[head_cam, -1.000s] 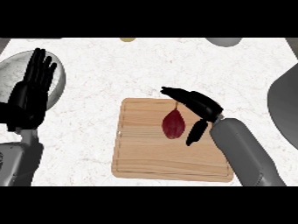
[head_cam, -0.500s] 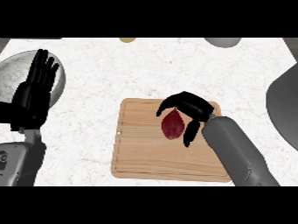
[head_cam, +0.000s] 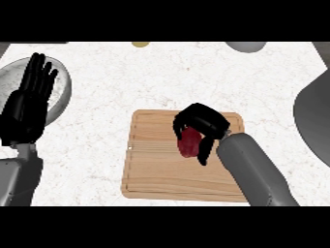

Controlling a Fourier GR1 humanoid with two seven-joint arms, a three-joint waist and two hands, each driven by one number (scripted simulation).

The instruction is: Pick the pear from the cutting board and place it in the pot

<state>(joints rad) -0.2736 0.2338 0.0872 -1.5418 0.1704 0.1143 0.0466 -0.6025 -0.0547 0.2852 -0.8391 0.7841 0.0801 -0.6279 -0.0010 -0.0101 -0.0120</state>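
Fingers of the black right hand (head_cam: 202, 123) curl around the dark red pear (head_cam: 190, 143) on the light wooden cutting board (head_cam: 153, 169), ready to lift it, while the left hand (head_cam: 28, 104) rests open at left.

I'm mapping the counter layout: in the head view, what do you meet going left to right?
Left hand over a grey plate → cutting board → right hand curled round the dark red pear → grey pot at the right edge.
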